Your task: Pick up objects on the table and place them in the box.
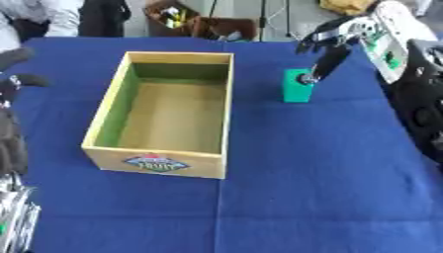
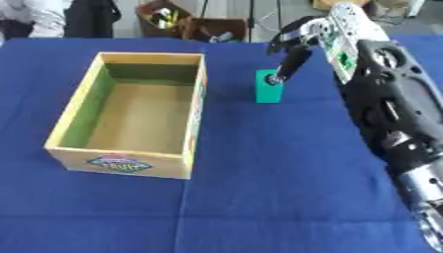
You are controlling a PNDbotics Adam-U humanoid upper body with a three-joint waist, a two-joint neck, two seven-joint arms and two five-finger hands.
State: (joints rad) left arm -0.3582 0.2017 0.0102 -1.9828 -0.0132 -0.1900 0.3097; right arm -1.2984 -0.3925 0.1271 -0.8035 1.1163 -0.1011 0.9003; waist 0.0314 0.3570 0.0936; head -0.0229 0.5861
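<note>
A small green block (image 1: pixel 296 92) stands upright on the blue tablecloth (image 1: pixel 329 173), to the right of the box. The open wooden box (image 1: pixel 228 111) has green inner walls, a label on its near side, and nothing inside. My right hand (image 2: pixel 300 33) comes in from the upper right and hangs just over the block. One dark finger (image 1: pixel 327 63) points down in front of the block's top edge, not yet touching it, while the others are spread above it and hold nothing. My left hand (image 1: pixel 10 141) rests at the left edge, fingers relaxed, far from the block.
Beyond the table's far edge stand brown cartons (image 1: pixel 186 20) with odds and ends, and people at the far left. My right arm (image 2: pixel 394 113) fills the right side. Bare cloth lies in front of the box and the block.
</note>
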